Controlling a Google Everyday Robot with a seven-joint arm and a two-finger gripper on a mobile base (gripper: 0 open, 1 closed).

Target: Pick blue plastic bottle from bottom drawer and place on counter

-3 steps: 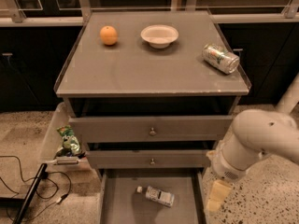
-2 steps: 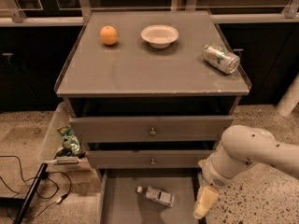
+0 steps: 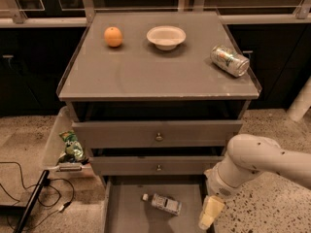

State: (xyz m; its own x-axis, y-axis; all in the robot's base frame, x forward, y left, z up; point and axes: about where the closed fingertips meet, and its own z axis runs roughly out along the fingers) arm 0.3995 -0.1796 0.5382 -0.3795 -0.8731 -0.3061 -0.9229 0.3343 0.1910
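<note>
Grey desk (image 3: 146, 76) with thin clear raised edges, forming the top of a drawer cabinet. On it: orange (image 3: 113, 36) back left, white bowl (image 3: 166, 37) back centre, dented can (image 3: 229, 60) on its side near the right edge, all well apart. Speckled floor (image 3: 277, 123) around, dark cupboards behind, pale post (image 3: 301, 101) at far right.

Bottom drawer (image 3: 126, 212) open below two knobbed drawers (image 3: 159, 137), with a flat grey floor. Bottle (image 3: 164, 203) lying on its side in that drawer, right of middle, white cap pointing left, touching nothing else.

Drawer front cut off by the lower edge of the view. Label print too small to read. Claw (image 3: 210, 213) low at the drawer's right wall, just right of the bottle and apart from it; inside the drawer or over the wall, not clear. Open or closed: cannot tell. White arm (image 3: 257, 161) from the right edge, hiding the cabinet's lower right corner.

Left of the cabinet: clear bin (image 3: 51, 140) with a green snack bag (image 3: 71, 147), black cables (image 3: 19, 178) on the floor. Open room across the front half of the desk and in the drawer left of the bottle.
</note>
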